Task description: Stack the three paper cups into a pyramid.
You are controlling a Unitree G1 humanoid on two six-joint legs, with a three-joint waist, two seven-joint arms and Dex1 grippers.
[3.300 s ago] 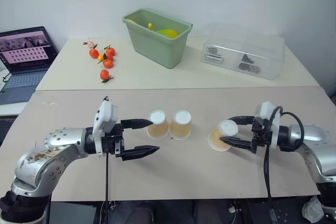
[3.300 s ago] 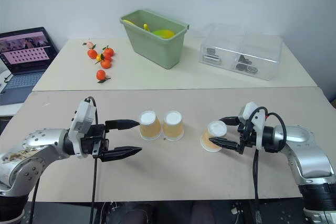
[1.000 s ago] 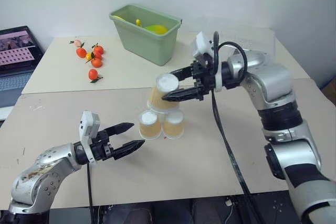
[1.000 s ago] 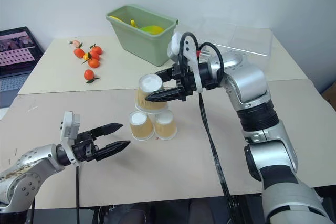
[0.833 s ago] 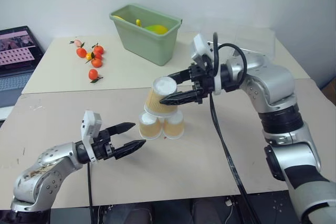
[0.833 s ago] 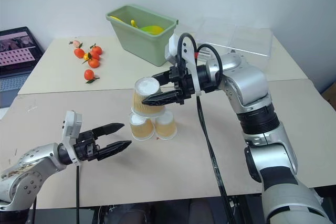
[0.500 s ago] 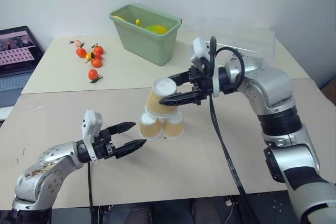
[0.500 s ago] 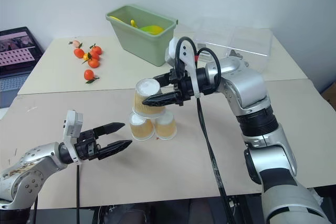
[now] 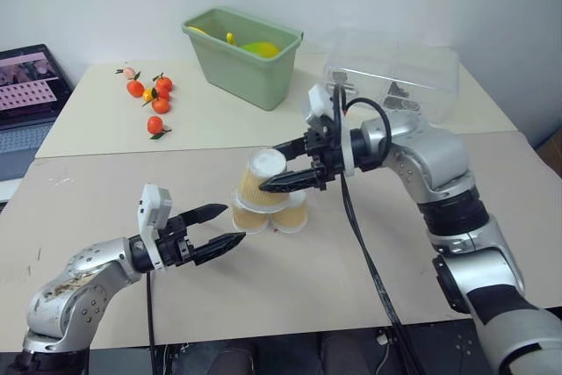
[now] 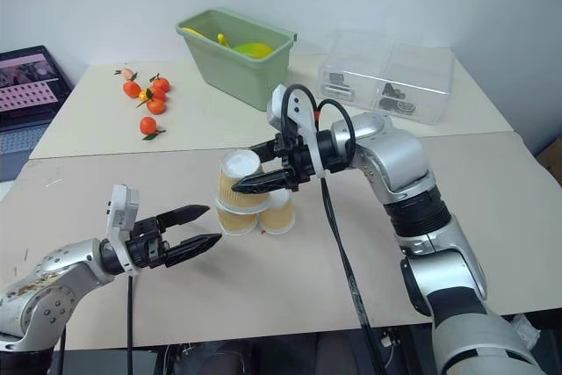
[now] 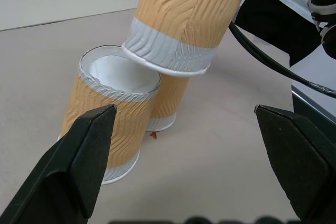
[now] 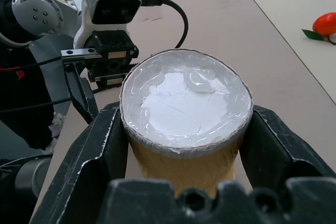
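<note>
left eye view: the tan table carries the cups. on the far table behind it, at about 12 o'clock, sits the green bin with yellow things inside; at 1 o'clock a clear plastic box; at 10 o'clock, off the table, the laptop, and between laptop and bin a scatter of tangerines.

near the middle of the tan table two base cups stand upside down, side by side and touching. the top cup, also upside down and tilted, sits over them; in the left wrist view its rim lies against the nearer base cup's upturned bottom. the right gripper reaches in from 3 o'clock, its fingers clamped on the top cup's walls near the white bottom; the right wrist view has one finger pressed to each side of the cup.

the left gripper hangs at 8 o'clock of the cups, near them but apart, jaws spread wide with nothing between them.
</note>
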